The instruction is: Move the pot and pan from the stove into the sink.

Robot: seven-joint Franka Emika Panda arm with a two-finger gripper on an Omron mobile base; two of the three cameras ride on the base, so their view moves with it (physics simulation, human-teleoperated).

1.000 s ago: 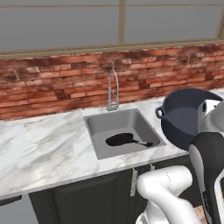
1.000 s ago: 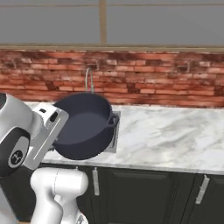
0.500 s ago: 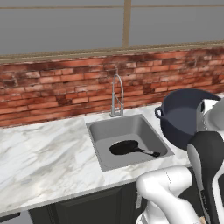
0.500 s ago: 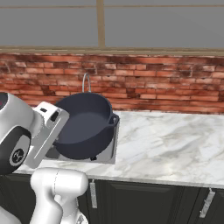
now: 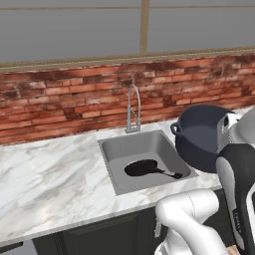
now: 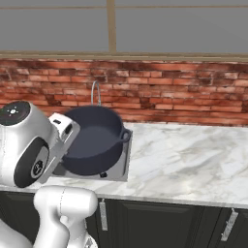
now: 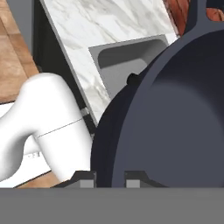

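Note:
The dark blue-grey pot [image 5: 199,138] hangs tilted in the air over the sink's right edge, its opening facing up. My gripper [image 7: 109,180] is shut on the pot's rim, a finger on each side of the wall; its white hand sits at the pot's right side [image 5: 225,130] and at the pot's left in the right base view [image 6: 65,131]. The pot [image 6: 94,140] hides most of the basin there. The black pan [image 5: 143,168] lies flat on the sink floor [image 5: 149,147], handle pointing right. The stove is out of view.
A chrome faucet [image 5: 133,107] stands behind the basin against a red brick wall [image 5: 64,99]. White marble counter spreads left of the sink [image 5: 50,179] and to its right [image 6: 193,155]. Dark cabinet doors [image 6: 164,223] run below.
The whole picture has shifted a little, so the base has moved. The pot stays in my grip and has drifted slightly nearer the sink. The pan has not moved.

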